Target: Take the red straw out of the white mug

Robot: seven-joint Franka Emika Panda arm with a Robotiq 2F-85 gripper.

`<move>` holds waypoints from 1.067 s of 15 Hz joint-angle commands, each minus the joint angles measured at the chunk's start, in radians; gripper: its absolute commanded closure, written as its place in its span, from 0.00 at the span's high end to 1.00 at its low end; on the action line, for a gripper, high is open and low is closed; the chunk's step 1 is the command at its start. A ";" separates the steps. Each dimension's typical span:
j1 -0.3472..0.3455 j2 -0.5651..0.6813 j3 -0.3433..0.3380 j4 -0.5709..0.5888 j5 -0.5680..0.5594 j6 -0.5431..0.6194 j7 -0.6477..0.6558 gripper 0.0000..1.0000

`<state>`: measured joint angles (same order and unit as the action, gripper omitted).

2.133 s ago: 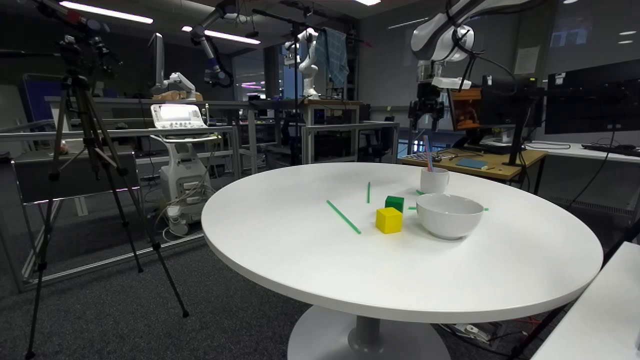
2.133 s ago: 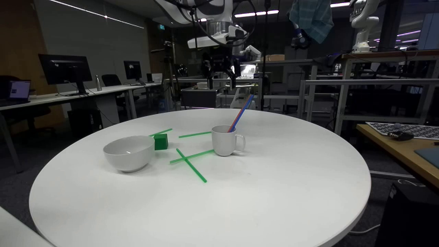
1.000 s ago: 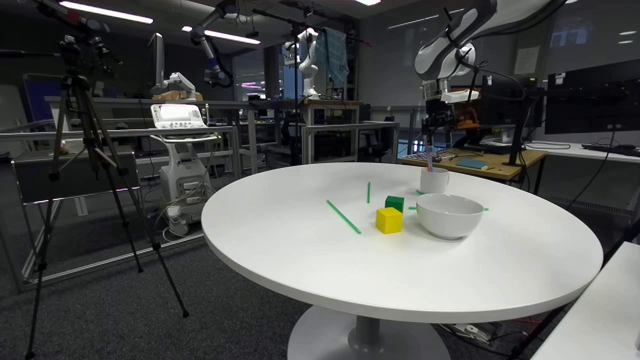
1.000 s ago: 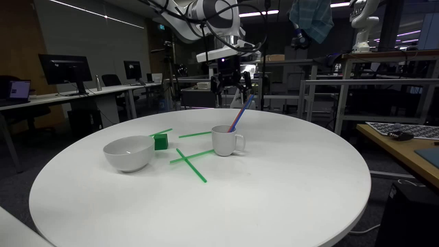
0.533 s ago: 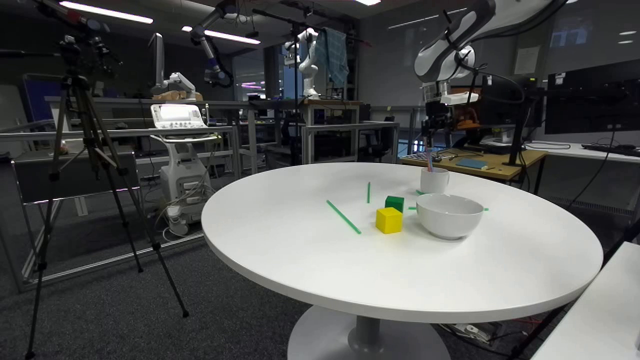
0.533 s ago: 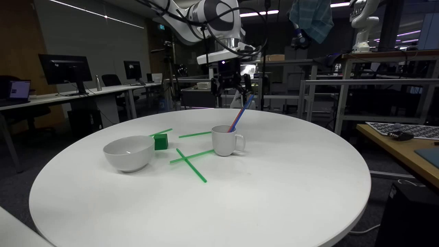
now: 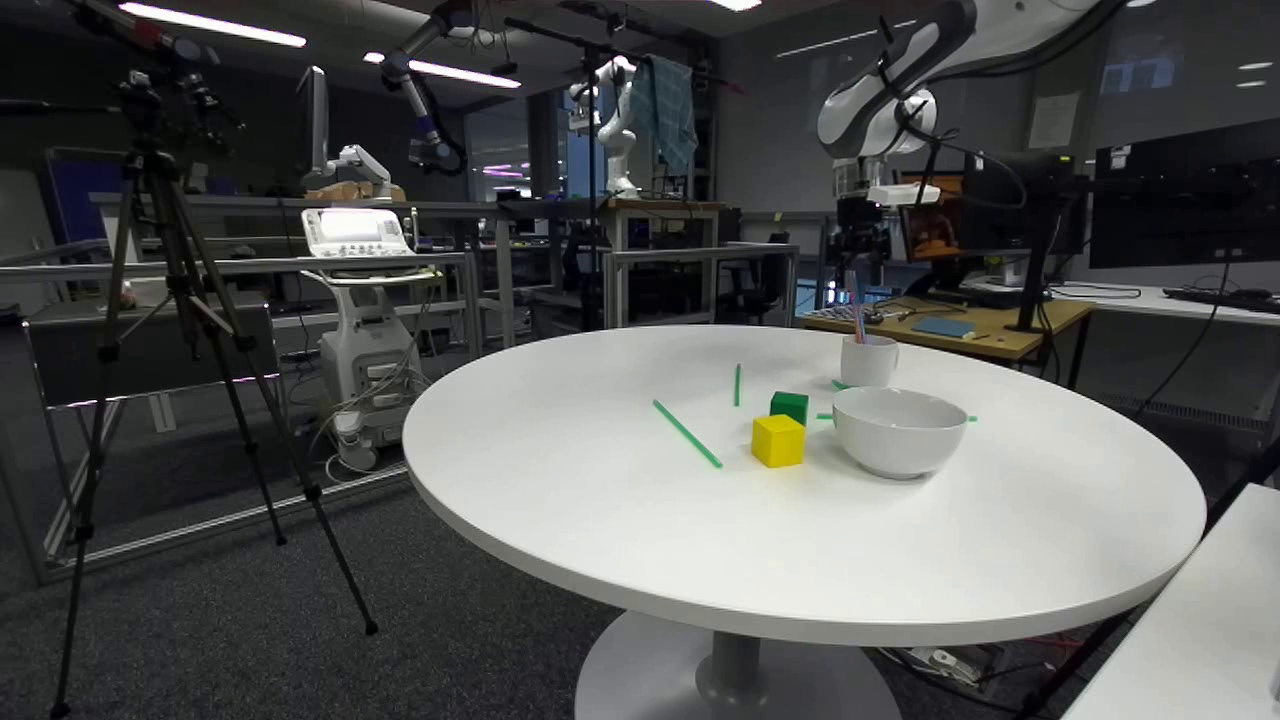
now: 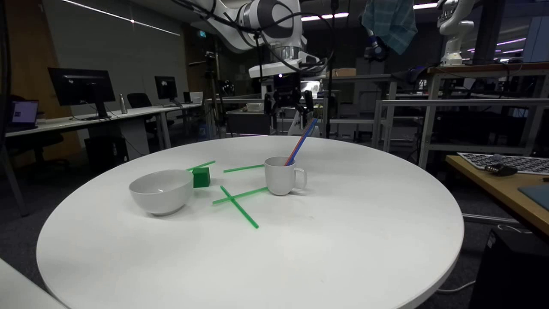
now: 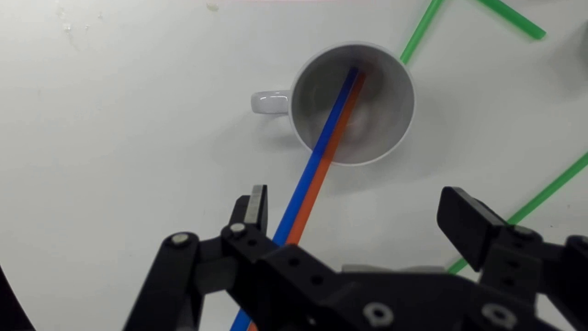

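Bent at the joints, our white Franka Panda arm [image 8: 274, 19] hangs into both exterior views from the top, its wrist [image 8: 286, 52] turned downward. Below it we hold our black Robotiq gripper [image 9: 354, 207] pointing down, the two fingers [image 9: 468, 225] spread well apart, facing each other in the wrist view.

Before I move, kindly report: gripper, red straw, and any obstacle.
Gripper open, grasping nothing. Red straw leaning in white mug. Blue straw close alongside, possibly in the way.
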<state>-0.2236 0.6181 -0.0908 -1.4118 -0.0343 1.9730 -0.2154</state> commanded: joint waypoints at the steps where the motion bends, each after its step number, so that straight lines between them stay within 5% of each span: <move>1: -0.030 0.068 0.020 0.128 0.037 -0.071 -0.063 1.00; 16: -0.052 0.203 0.049 0.338 0.059 -0.159 -0.164 1.00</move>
<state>-0.2444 0.7704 -0.0667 -1.1693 0.0027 1.8715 -0.3372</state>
